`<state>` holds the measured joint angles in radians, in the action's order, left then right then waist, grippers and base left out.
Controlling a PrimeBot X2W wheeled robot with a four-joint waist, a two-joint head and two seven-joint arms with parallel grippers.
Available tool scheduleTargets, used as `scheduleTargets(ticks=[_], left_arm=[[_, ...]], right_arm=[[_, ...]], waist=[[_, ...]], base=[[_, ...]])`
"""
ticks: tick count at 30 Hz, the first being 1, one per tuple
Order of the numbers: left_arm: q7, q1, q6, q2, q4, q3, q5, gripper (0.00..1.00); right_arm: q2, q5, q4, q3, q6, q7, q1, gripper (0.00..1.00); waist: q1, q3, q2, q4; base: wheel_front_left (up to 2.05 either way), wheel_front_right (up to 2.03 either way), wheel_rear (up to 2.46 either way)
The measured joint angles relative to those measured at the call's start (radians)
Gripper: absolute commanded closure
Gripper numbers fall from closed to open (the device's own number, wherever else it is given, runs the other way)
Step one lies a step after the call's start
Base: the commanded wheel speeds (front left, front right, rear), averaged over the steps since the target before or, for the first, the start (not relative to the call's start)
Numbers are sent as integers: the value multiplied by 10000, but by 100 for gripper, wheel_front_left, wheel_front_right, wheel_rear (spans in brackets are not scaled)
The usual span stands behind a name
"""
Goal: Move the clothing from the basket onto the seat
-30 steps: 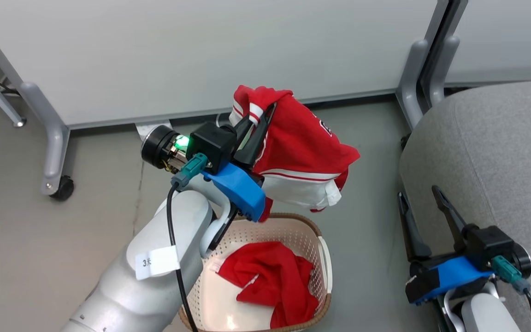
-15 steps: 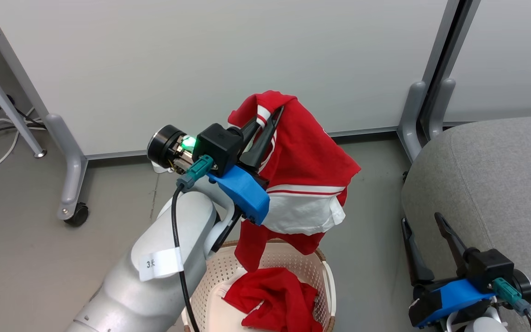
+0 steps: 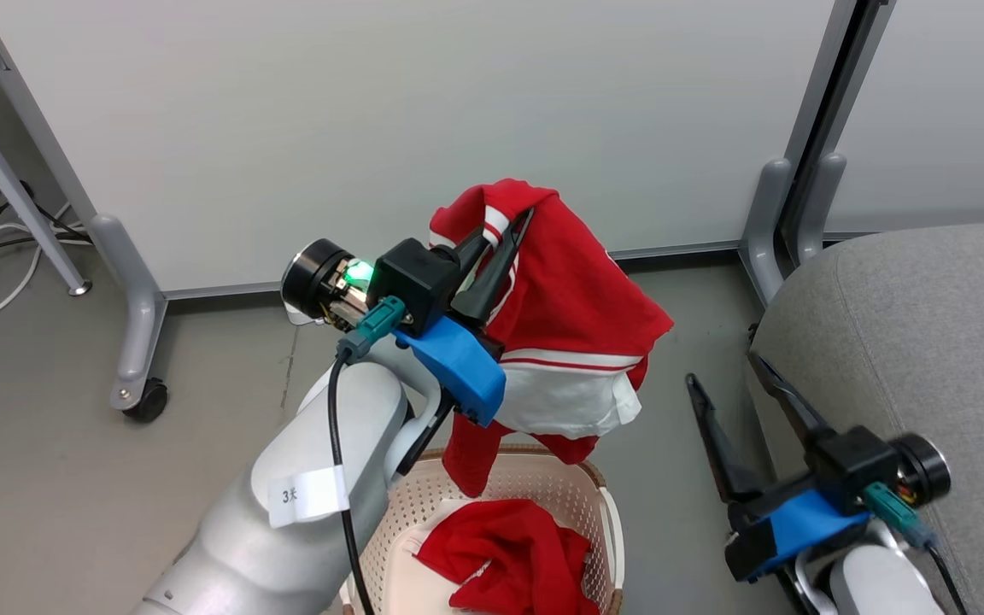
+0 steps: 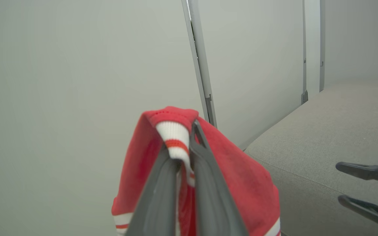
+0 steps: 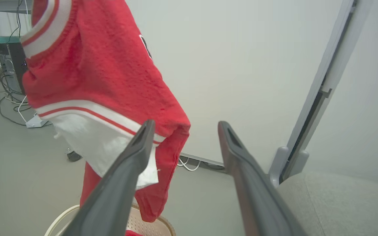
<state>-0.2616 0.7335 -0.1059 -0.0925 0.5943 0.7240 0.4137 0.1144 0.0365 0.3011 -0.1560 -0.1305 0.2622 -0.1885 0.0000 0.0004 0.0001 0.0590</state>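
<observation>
Left first: we see the left gripper [image 3: 507,224] clamped tight on the ribbed white-and-red band of the striped garment [image 3: 577,290], held up in front of the white partition [image 3: 372,128]. Compared with a second ago it looks lifted further. The hem was level with the far rim of the basket then. Now the body hangs clear above it, with two red ends trailing down toward the rim. The head camera also tilts up in that second, so part of the shift is the view.

Next, the basket [image 3: 614,534] sits near, below the left arm, with the plain red garment [image 3: 518,555] bunched inside, untouched.

Right of it, the right gripper [image 3: 723,367] is the clear change. In the last half second it swings left and away from the seat edge. It now sits between basket and seat with its jaws spread wide and nothing in them. Its wrist view looks at the hanging hem.

Far right, the grey seat [image 3: 928,325] has no clothing on it.

We judge the first piece is out and in transit, and needs carrying right to the seat. The second pick is not yet begun.

Counts:
- Garments: two, one held and one in the basket.
- Basket: one.
- Seat: one.
- Grippers: two.
</observation>
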Motion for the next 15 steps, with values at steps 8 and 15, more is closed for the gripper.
scheduleTargets(ticks=[8,15], left_arm=[[0,-105,-25,77,-40,125,-96,100],[0,-105,-65,230,-182,343,-192,100]], right_arm=[[917,184,-50,-1593,-2,0,-1266,0],[1438,238,276,-2458,-2,0,-2341,0]], waist=[[0,157,0,60],[1,440,0,230]], base=[[0,0,0],[0,0,0]])
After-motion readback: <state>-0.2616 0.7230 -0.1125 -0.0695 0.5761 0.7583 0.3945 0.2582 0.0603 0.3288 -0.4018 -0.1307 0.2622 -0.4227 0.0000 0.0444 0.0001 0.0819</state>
